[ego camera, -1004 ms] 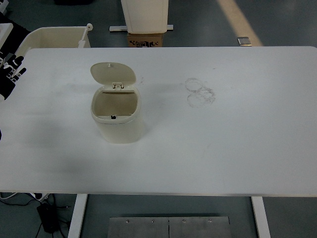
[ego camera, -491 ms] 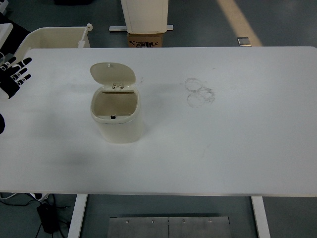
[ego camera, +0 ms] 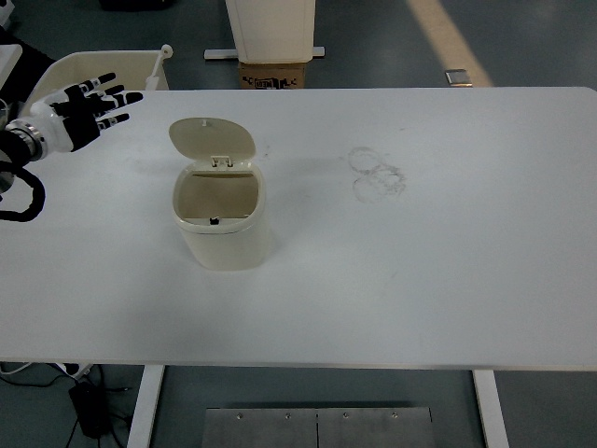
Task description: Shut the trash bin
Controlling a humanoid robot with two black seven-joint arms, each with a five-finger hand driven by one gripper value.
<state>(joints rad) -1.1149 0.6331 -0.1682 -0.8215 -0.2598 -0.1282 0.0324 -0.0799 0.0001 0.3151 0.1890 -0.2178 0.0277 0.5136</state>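
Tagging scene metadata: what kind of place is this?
Probably a robotics lab or workshop: a plain white test table on a grey painted floor with a tan lane stripe, a cardboard box beyond, and the robot's black left hand over the table.

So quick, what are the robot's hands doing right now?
Left hand: open, fingers spread, holding nothing.
Right hand: not in view.

Looks like a robotics lab or test floor, not anyone's home. Plain white table (ego camera: pixel 448 280) on metal legs, grey-blue painted concrete floor (ego camera: pixel 373 42) with a pale stripe across it (walkway marking, probably), a cardboard box (ego camera: pixel 274 75) parked under some white equipment (ego camera: pixel 270 28), and a cream plastic tub (ego camera: pixel 98 67) behind the table.
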